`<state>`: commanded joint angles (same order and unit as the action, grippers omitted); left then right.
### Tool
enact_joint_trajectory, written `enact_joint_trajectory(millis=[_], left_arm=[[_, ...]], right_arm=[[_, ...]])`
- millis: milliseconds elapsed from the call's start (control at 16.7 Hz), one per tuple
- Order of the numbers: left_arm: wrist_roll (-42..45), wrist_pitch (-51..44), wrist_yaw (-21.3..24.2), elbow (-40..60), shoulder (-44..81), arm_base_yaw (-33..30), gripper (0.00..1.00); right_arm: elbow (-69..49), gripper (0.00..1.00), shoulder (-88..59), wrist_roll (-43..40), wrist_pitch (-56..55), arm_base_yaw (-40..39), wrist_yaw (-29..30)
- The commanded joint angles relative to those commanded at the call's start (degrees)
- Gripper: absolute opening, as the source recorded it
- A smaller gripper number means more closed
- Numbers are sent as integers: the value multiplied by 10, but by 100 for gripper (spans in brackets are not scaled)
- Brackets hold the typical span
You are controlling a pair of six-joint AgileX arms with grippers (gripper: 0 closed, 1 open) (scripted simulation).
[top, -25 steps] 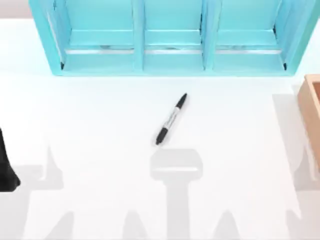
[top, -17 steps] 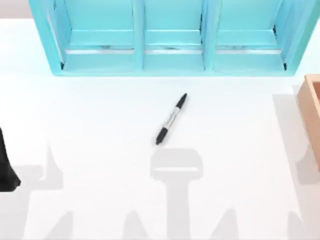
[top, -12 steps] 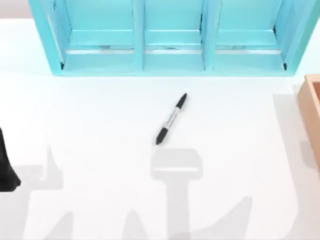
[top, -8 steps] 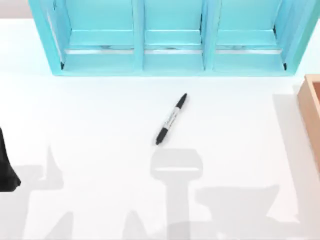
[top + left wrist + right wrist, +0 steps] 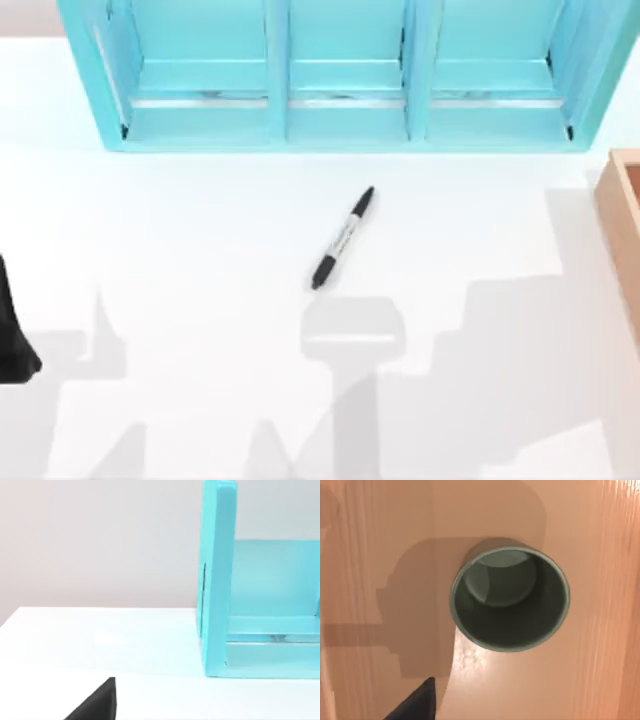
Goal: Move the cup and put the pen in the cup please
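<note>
Right tool's opening cannot be told; below it the cup [image 5: 510,600] stands upright on wood [image 5: 380,555]

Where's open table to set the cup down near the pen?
Bare table runs left of the pen toward the left arm, and right of it toward the wooden box. The shelf closes the far side.

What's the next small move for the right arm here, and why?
Probably lower the right gripper straight down onto the cup. The right wrist view looks down into its open, empty mouth, upright on a wooden surface, so the arm seems to be above it already. The pen lies untouched on the white table; the cup likely has to move first.
</note>
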<state>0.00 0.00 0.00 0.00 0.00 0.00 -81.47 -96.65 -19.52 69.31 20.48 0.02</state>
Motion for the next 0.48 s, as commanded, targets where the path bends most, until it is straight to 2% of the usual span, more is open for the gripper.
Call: enact_joint_trajectory(millis=[240, 480], left_arm=[[0, 0, 0, 0, 0, 0, 100], [0, 0, 0, 0, 0, 0, 100]], right_arm=[[-65, 100, -68, -15, 50, 15, -1], [-68, 100, -72, -16, 52, 16, -1]])
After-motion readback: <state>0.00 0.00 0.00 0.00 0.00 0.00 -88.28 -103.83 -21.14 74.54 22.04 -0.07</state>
